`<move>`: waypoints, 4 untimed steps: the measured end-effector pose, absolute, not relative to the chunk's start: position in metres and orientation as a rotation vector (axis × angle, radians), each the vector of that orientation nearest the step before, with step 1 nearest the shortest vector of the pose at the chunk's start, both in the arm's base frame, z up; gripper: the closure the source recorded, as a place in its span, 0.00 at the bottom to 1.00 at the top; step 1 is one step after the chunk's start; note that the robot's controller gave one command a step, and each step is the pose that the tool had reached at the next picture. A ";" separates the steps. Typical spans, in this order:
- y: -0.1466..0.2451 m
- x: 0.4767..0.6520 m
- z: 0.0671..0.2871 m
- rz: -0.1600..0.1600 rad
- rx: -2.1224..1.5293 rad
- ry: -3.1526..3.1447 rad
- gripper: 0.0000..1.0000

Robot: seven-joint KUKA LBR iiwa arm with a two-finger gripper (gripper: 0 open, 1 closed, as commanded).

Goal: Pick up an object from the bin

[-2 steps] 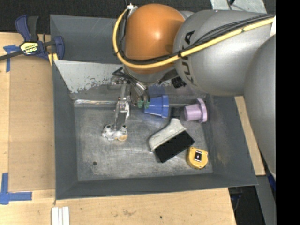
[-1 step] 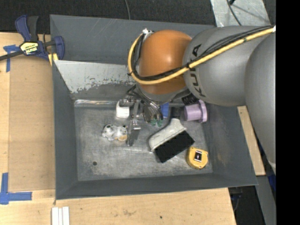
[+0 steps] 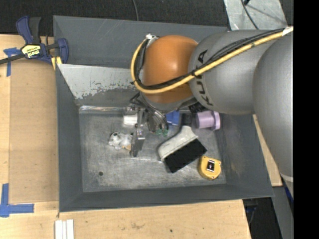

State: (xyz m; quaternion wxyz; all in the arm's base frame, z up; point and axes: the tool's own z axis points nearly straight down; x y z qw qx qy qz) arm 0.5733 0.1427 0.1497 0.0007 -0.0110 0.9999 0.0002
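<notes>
My gripper [image 3: 136,144] reaches down from under the arm's wrist to the bin floor, left of the middle. Just to its left lies a small crumpled clear-and-white thing [image 3: 118,141], close to the gripper's tip; contact cannot be made out. To its right lies a white block with a black pad [image 3: 180,152], set at a slant. A blue thing [image 3: 173,118] and a small green bit [image 3: 162,130] sit partly hidden under the wrist.
A lilac cylinder [image 3: 207,120] lies at the right, behind the block. A yellow tape measure [image 3: 209,167] sits near the front right corner. The arm and its orange cover hide the back middle of the bin.
</notes>
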 end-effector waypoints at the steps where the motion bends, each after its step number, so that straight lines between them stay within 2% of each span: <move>1: 0.133 0.570 0.092 0.004 0.105 3.131 0.00; 2: 0.128 0.571 0.076 0.012 0.358 3.101 1.00; 4: 0.128 0.571 0.076 0.011 0.358 3.102 1.00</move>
